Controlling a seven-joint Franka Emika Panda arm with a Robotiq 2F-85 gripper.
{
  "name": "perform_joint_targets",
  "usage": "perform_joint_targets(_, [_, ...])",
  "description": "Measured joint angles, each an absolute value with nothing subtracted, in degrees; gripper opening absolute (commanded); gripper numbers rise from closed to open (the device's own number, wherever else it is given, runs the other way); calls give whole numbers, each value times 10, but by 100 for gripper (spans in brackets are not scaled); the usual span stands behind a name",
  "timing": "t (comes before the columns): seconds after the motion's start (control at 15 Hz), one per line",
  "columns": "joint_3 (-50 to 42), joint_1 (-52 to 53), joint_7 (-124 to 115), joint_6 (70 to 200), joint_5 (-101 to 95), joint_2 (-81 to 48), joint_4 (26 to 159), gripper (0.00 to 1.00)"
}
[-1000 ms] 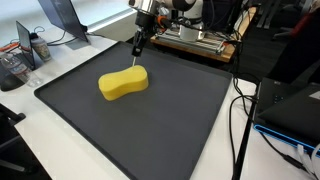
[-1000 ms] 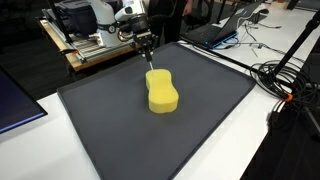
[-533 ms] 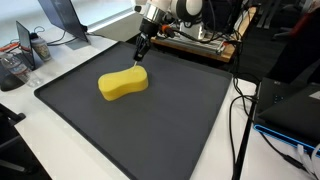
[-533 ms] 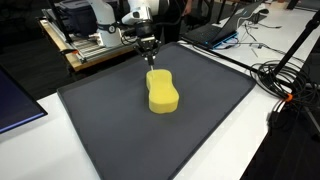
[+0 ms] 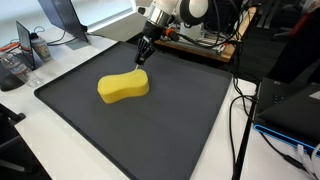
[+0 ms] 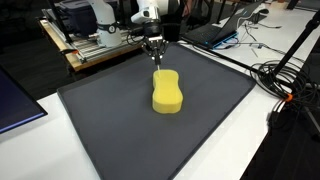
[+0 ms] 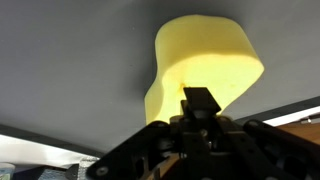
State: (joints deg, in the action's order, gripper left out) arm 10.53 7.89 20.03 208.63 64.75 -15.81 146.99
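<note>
The tool [image 5: 143, 58] hangs tilted just above the far end of a yellow sponge [image 5: 123, 86], its tip close to or just touching that end. In the wrist view the tool [image 7: 200, 102] shows a narrow black tip against the sponge [image 7: 205, 60]; whether its fingers are spread or pressed together I cannot tell. The sponge [image 6: 166, 91] lies flat on a dark mat [image 6: 120, 130] that covers the counter [image 5: 70, 150].

Any contact with the sponge is best made low and square to its end, since a soft, light sponge would likely slide or twist.

Behind the tool, the mat's far edge and a wooden frame [image 5: 195, 42] stand near. Beyond the sponge, bare mat leaves room.
</note>
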Motion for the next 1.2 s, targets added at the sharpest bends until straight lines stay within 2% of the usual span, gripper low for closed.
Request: perform_joint_targets(1.2, [97,122,506,2121,875,-245,1309,3])
